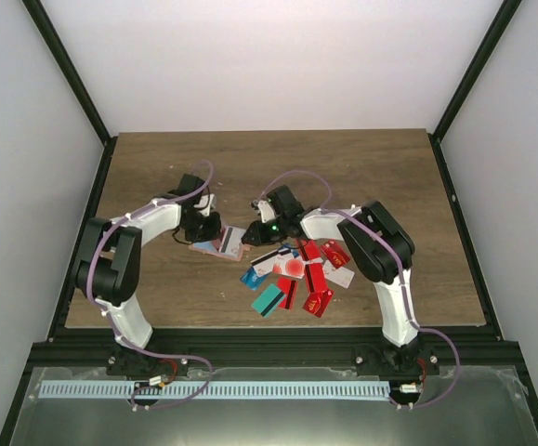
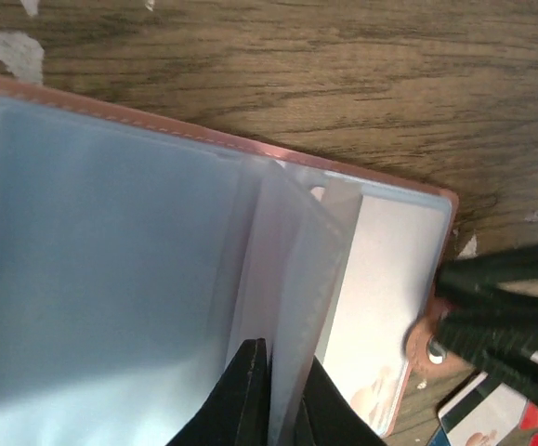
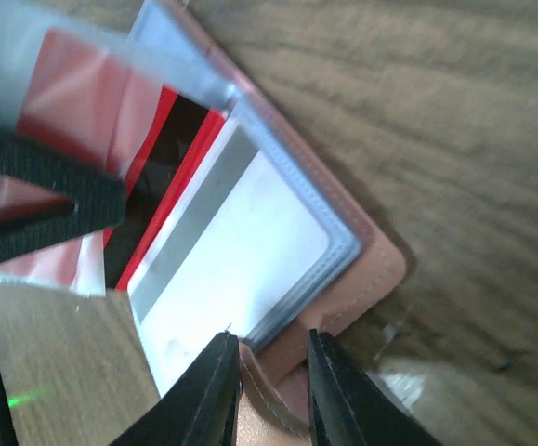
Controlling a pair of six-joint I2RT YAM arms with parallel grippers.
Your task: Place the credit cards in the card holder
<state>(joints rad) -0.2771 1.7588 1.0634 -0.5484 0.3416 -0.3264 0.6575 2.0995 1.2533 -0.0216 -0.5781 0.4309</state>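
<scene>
The salmon-brown card holder [image 1: 215,247] lies open on the wood between my two grippers, its clear sleeves fanned out. My left gripper [image 1: 203,228] is shut on one clear sleeve [image 2: 292,307], pinching it upright. The right gripper [image 3: 270,358] grips the holder's leather snap tab [image 3: 273,409] at its right edge. A white card with a grey stripe [image 3: 241,251] sits in a sleeve, and a red card [image 3: 73,88] shows behind another sleeve. The loose credit cards [image 1: 298,274], mostly red with some white, blue and teal, lie heaped just right of the holder.
The cage's dark frame rails [image 1: 454,214] border the wooden tabletop [image 1: 278,167] on both sides. The card heap spreads toward the right arm's base. Bare wood lies behind the holder and along the far edge.
</scene>
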